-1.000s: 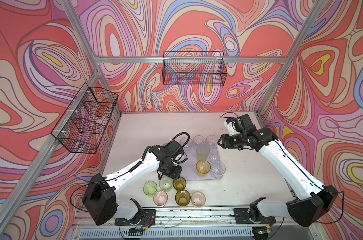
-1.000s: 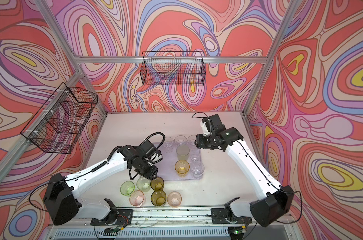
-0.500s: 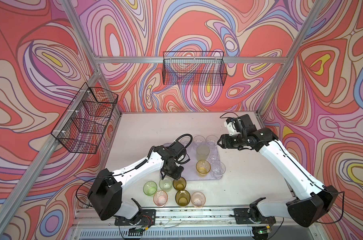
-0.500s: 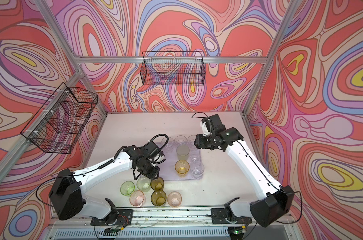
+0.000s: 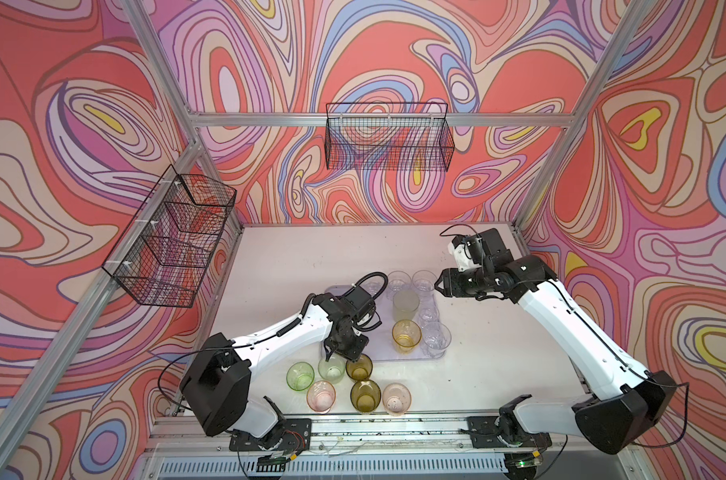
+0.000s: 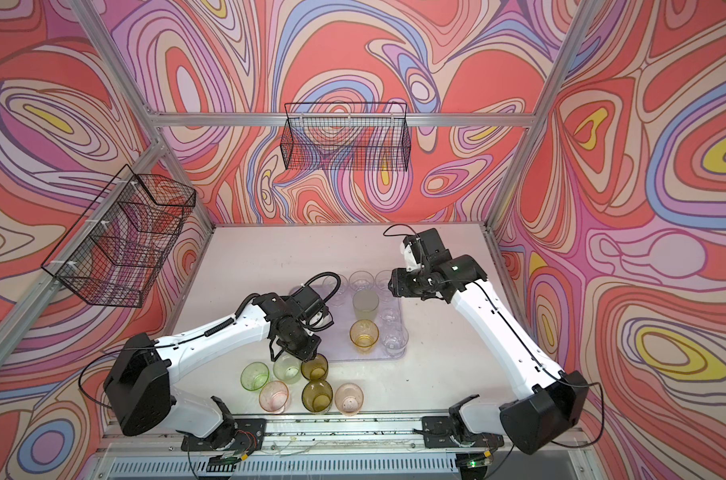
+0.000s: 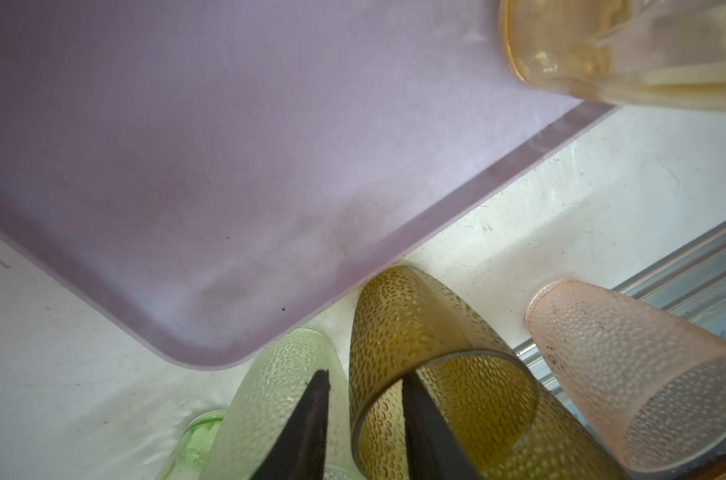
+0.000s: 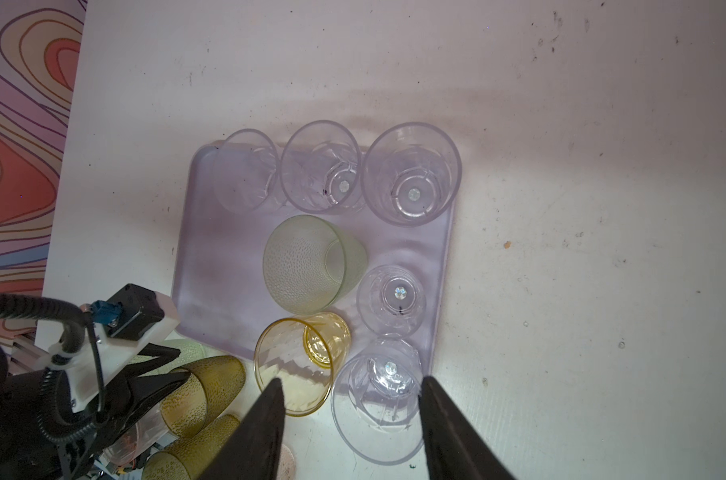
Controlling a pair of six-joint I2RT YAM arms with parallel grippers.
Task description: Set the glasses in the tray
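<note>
The lilac tray [image 5: 380, 355] [image 8: 220, 249] holds several glasses: clear ones along its back and right side, a pale green one [image 5: 405, 303] and an amber one [image 5: 406, 334]. More glasses stand on the table in front of it: green [image 5: 300, 375], pale green [image 5: 331, 368], olive-brown [image 5: 359, 368] and pink [image 5: 321, 395]. My left gripper [image 5: 342, 358] [image 7: 365, 376] straddles the rim of the olive-brown glass [image 7: 398, 316]. One finger is inside it and the other lies against the pale green glass [image 7: 278, 374], with small gaps showing. My right gripper [image 5: 438, 286] [image 8: 351, 380] hangs open and empty above the tray's back right.
A second olive-brown glass [image 5: 365, 395] and a second pink one [image 5: 396, 398] stand near the front rail [image 5: 394, 424]. Black wire baskets hang on the left wall [image 5: 170, 245] and on the back wall [image 5: 388, 137].
My left gripper has come down and slightly toward the front onto the olive-brown glass, and its jaws have narrowed. The right arm has not moved.
</note>
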